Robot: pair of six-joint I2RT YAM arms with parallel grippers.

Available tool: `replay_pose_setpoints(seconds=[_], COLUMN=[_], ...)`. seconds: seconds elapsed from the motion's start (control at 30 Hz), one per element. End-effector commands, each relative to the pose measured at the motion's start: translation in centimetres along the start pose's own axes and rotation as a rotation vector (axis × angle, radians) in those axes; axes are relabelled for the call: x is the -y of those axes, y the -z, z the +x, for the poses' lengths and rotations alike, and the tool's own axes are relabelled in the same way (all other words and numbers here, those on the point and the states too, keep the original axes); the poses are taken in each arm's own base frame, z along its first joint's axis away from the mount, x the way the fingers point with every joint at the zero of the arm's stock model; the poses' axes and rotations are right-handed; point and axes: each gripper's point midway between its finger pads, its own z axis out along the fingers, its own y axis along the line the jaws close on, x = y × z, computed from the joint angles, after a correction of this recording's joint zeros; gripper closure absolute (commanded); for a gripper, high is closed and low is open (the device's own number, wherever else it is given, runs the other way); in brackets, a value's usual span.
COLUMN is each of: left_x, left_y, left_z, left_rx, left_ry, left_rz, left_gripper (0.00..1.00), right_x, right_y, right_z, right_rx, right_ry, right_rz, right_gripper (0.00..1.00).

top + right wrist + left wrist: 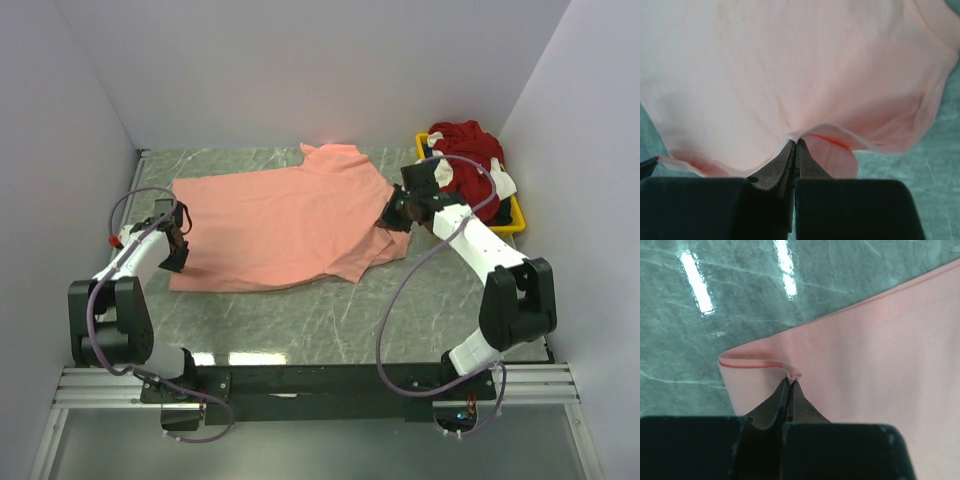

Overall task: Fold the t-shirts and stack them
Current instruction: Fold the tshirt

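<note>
The left claw (790,381) is pinching the left corner of the pink shirt (280,220); the right claw (796,142) is clamping its right edge. The shirt is lying spread on the desk (330,320), a red shirt (465,145) heaped in the far-right tray (512,228).

L arm (137,255) & R arm (482,245) white w/ black joints, purple cables (379,345) looped alongside, black tapered fingers (771,409).

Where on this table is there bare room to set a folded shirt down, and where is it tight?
Widest bare table: the strip between the near edge of the salmon-pink t-shirt and the base rail. A narrower strip lies behind its left half, along the back wall. Crowded: the far right corner, with yellow tray, dark red shirt and right arm.
</note>
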Motion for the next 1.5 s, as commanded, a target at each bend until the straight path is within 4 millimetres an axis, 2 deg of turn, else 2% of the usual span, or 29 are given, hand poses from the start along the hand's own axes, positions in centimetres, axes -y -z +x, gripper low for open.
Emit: replay_pose_setpoints(seconds=[0.0,0.07,0.27,0.4,0.63,0.97,1.2,1.47], left_x=[2.3,2.4,3.6,4.6,6.0,6.2,6.9,7.3], left_y=[0.0,-0.5,-1.5,-2.0,-2.2,-1.6,-1.9,-2.3], left_z=[-1.0,-1.0,-2.1,-2.4,-2.9,-4.1,-4.5,-4.5], left_rx=[-0.015,-0.022,-0.029,-0.043,-0.054,-0.047,-0.059,-0.067], left_ry=[0.016,0.016,0.046,0.045,0.059,0.079,0.068,0.068], left_rz=[0.049,0.036,0.048,0.048,0.066,0.104,0.109,0.105], left_gripper=[0.99,0.99,0.99,0.99,0.99,0.99,0.99,0.99], right_x=[-1.9,-2.5,-3.3,-3.0,-2.3,-2.0,-2.0,-2.2], right_y=[-0.3,-0.4,-1.8,-3.0,-3.6,-3.3,-3.9,-4.3], right_z=[-3.0,-4.4,-6.6,-7.3,-8.5,-9.8,-9.9,-11.6], right_rx=[0.028,0.043,0.034,0.021,0.024,0.045,0.035,0.044], right_ry=[-0.003,-0.013,-0.035,-0.054,-0.075,-0.094,-0.105,-0.107], right_rz=[-0.046,-0.066,-0.083,-0.085,-0.09,-0.103,-0.107,-0.111], right_gripper=[1.0,1.0,1.0,1.0,1.0,1.0,1.0,1.0])
